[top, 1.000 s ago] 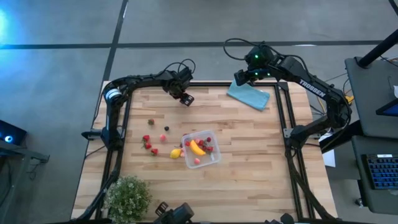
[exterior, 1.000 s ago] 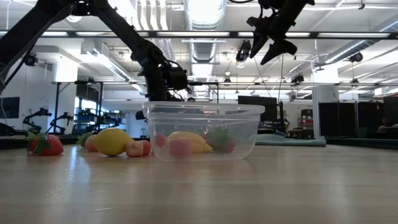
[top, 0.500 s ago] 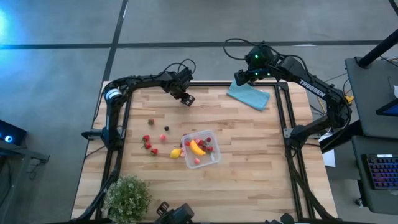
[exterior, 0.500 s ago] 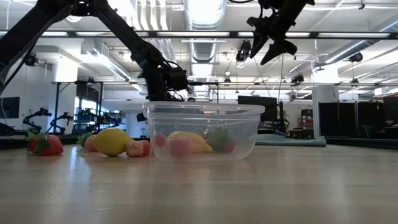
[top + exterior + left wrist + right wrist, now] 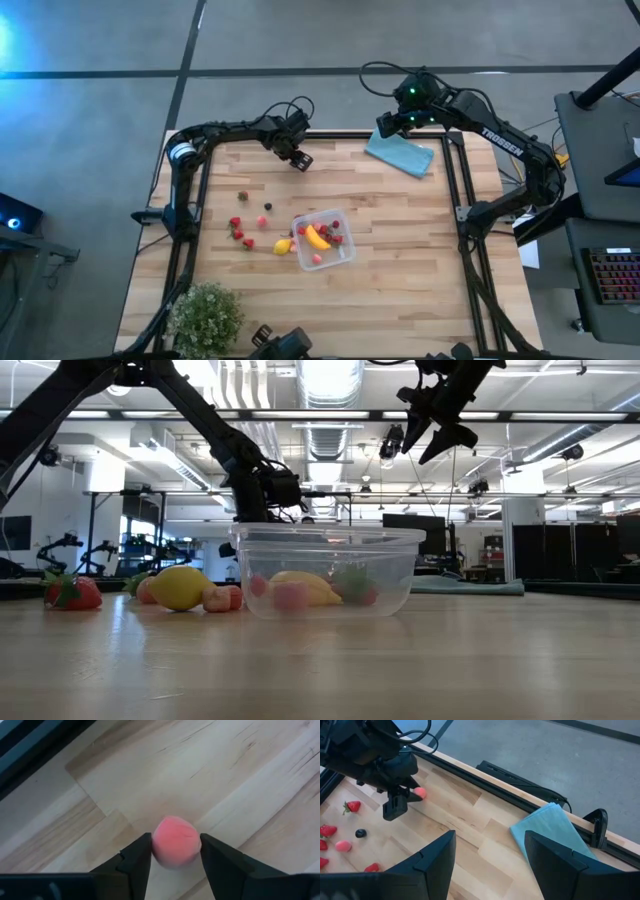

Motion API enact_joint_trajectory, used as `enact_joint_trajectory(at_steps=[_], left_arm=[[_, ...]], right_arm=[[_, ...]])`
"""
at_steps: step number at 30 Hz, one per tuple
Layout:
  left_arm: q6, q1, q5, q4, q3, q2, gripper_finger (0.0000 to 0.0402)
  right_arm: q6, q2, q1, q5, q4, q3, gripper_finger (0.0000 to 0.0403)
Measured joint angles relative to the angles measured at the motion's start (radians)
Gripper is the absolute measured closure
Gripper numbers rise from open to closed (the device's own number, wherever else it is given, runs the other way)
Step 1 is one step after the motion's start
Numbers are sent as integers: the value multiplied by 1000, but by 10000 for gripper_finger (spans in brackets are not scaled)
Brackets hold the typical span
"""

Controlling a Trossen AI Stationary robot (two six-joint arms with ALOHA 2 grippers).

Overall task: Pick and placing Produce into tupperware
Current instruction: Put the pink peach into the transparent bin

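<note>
The clear tupperware (image 5: pixel 323 240) (image 5: pixel 325 570) sits mid-table with a yellow banana (image 5: pixel 316 237) and red pieces inside. A lemon (image 5: pixel 283 246) lies against its left side, and strawberry pieces (image 5: pixel 240 232) and a dark one (image 5: pixel 267 207) lie scattered to the left. My left gripper (image 5: pixel 300 158) (image 5: pixel 175 855) is near the table's far edge, shut on a round pink fruit piece (image 5: pixel 176 841) (image 5: pixel 420 793). My right gripper (image 5: pixel 385 128) (image 5: pixel 490 855) hangs open, high over the far right, above the teal cloth. My left gripper pinches the round pink piece (image 5: pixel 176 841) between its two fingers (image 5: pixel 137 855), one on each side, coming down at a slant from above. The piece sits at the fingers' free ends. Whether it still touches the wood cannot be told.
A folded teal cloth (image 5: pixel 400 153) (image 5: pixel 552 832) lies at the far right edge. A leafy green plant (image 5: pixel 207 315) stands at the near left corner. Black frame rails (image 5: pixel 455 190) run along the table's sides. Bare wood lies right of and nearer than the box.
</note>
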Motion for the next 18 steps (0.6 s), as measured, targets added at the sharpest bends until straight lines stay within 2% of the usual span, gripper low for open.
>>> enact_joint_trajectory(at_steps=[7, 14, 18], left_arm=[[4, 0, 0, 1, 0, 0, 289], [4, 0, 2, -2, 0, -1, 293], [4, -10, 9, -56, 4, -31, 294]], right_arm=[[0, 0, 0, 0, 0, 0, 174], [0, 0, 0, 0, 0, 0, 174], [0, 0, 0, 0, 0, 0, 174]])
